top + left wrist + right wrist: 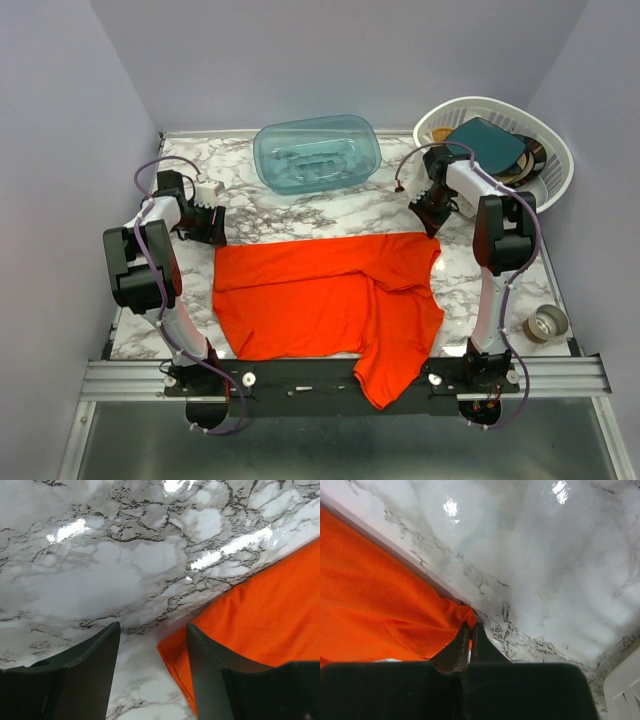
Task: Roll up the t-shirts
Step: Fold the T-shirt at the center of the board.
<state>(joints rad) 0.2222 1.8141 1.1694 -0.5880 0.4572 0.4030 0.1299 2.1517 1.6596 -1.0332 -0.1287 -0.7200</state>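
T-shirt (320,300): I see it spread across the middle of the top view, bright red-orange on the marble table (330,212). Its right part is folded into a second layer, and one flap hangs over the near edge onto the metal rail at the lower centre.

Left gripper (210,225): I have it at the shirt's upper left corner, left of centre in the top view. Its fingers stand well apart and hold nothing.

Shirt against the left gripper: in the left wrist view the cloth fills the right side of the frame. Its pointed corner reaches into the gap between the two dark fingers, just beside the right-hand one. The left-hand finger is over bare marble. I cannot tell whether either finger touches the table.

Right gripper (470,627): closed tight. In the right wrist view the fingertips meet at the lower centre with a bunched bit of the shirt's edge pinched between them.

Shirt against the right gripper: the cloth runs from the pinch to the left edge of that frame, with marble above and to the right. In the top view this is the shirt's upper right corner.

Tub (316,152): teal plastic, at the upper centre of the top view, well apart from the shirt.

Basket (555,150): white, at the upper right, with things inside.

Metal cup (546,322): at the right edge, beside the right arm.
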